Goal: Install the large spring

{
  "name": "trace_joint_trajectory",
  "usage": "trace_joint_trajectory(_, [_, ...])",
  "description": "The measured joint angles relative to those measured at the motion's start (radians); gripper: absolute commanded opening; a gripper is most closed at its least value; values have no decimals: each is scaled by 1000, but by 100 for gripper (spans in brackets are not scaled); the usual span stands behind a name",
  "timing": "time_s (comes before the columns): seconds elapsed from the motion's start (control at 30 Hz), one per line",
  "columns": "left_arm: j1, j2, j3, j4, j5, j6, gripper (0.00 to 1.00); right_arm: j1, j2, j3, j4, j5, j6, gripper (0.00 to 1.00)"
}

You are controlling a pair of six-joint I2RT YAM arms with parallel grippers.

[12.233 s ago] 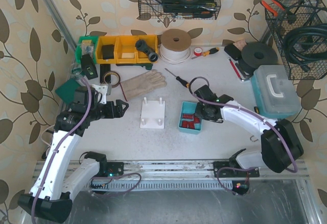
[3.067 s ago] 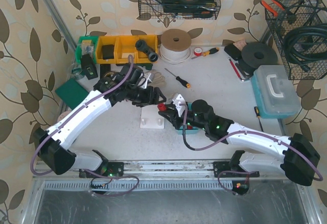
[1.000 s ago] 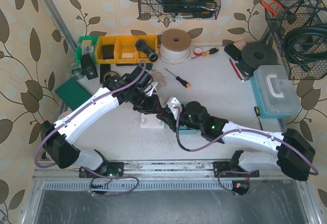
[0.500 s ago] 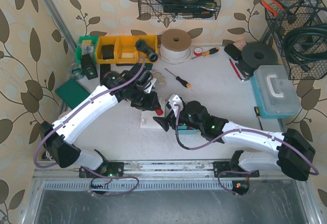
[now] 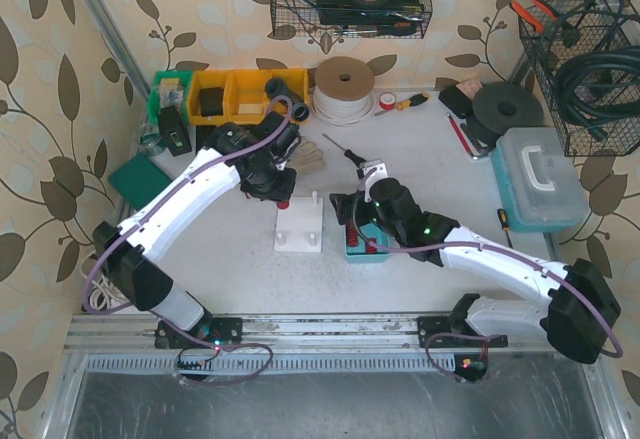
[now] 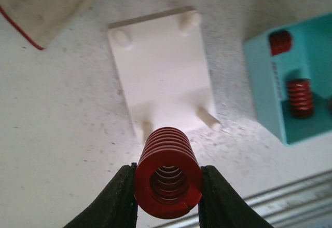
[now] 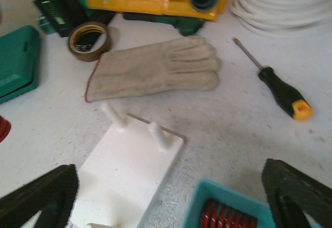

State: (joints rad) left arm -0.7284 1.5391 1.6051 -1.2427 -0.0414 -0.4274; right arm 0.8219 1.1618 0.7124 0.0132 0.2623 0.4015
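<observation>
Large spring (image 6: 167, 173) sits clamped in your left gripper (image 6: 168, 189) near the white peg plate (image 6: 161, 72); your right gripper (image 7: 168, 194) stands wide apart.

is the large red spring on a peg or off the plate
Off: the left gripper clamps the large red spring, and the visible pegs of the white peg plate are bare.

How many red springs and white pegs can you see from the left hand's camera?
Large red spring, held in left gripper: 1
Smaller red springs in teal box: 3
Pegs on white plate: 4
Total: 8
</observation>
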Motion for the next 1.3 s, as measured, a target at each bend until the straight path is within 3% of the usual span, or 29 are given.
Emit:
trace_joint_trajectory(0.2, [42,72,-20,68,-87,20,0,-57,-45,14,-100,-5,85,99])
trace_joint_trajectory(0.43, [156,86,-110,230,-84,26,0,-184,-59,2,-106,-80,166,99])
trace_joint_trajectory(0.7, [165,121,-164,406,-25,27,0,-198,-46,-2,-106,-133,193,99])
trace_joint_trajectory(1.3, [165,176,-191,414,-10,-31,0,-233,-27,-19,-77,-192,208,99])
